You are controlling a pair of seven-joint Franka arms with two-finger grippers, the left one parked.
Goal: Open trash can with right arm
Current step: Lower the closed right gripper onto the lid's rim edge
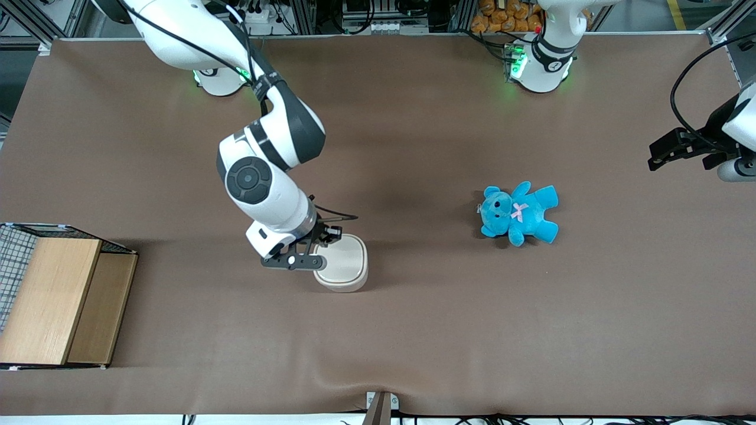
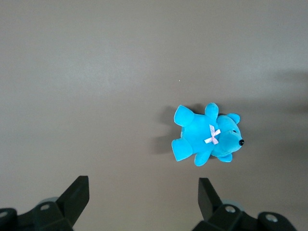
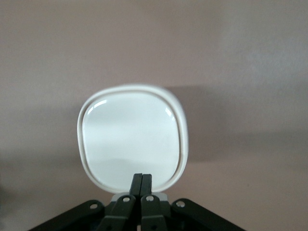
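Wooden box w/ wire mesh (image 1: 56,298) sits way off at my working end of the table, not relevant. Next along: my right arm (image 1: 260,177) reaches down from its base, and my gripper (image 1: 316,258) is at the edge of the trash can (image 1: 342,262), fingers pressed together w/ no gap, nothing between them. In the wrist view the closed fingertips (image 3: 142,183) meet right at the lid's rim; I can't tell if they actually touch it. The trash can (image 3: 132,142) stands approx mid-table, lid flat & shut, so opening isn't done yet. Key relation: the can lies straight ahead of my fingertips, its lid stretching away from the pincer, so I'm at one edge and the rest of the lid is out in front. I'd guess the hinge is on the edge away from me, but it isn't visible, so that's a judgement. If right, next move prob. means hooking under this near rim & lifting up and forward; main risk is pushing the light can along the table instead. Farther along toward the parked arm's end, well apart from the can, lies the blue teddy (image 1: 518,212), no factor.
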